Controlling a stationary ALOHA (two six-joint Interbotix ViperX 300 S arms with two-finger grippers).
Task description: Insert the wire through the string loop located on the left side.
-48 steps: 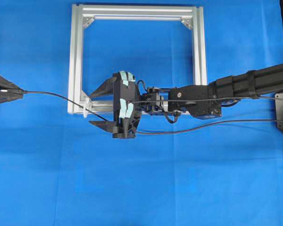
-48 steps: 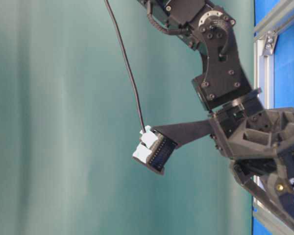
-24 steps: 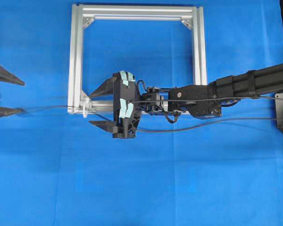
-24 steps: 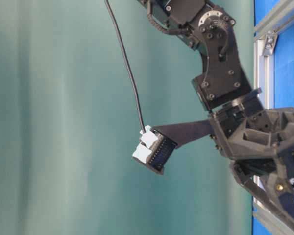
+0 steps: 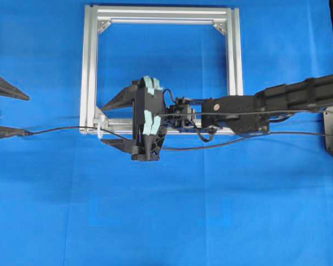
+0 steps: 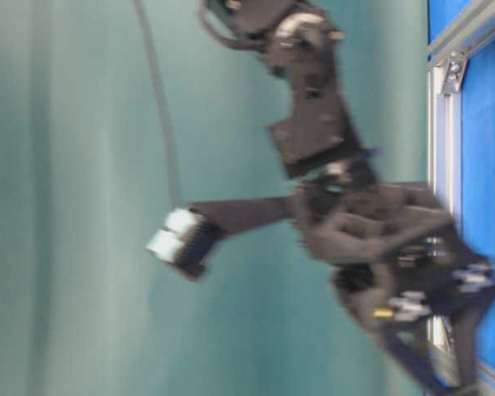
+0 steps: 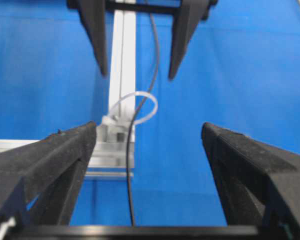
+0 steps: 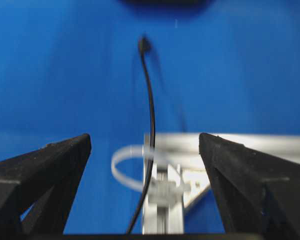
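Wire (image 5: pixel 61 129) now resting through string loop (image 7: pixel 135 107), left hand (image 5: pixel 0 113) and right hand (image 5: pixel 114 122) both spread open.

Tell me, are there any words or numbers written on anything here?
None can be read.
Pale tape strips on the black right gripper: blank.
Silver rectangular aluminium frame: no markings visible.
Small white-and-black part on the arm, table-level view: too blurred to tell.

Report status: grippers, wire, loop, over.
Left gripper open, right gripper open. Wire runs through the string loop at the aluminium frame corner, plug end by the left gripper's fingertip. Nothing in the way.
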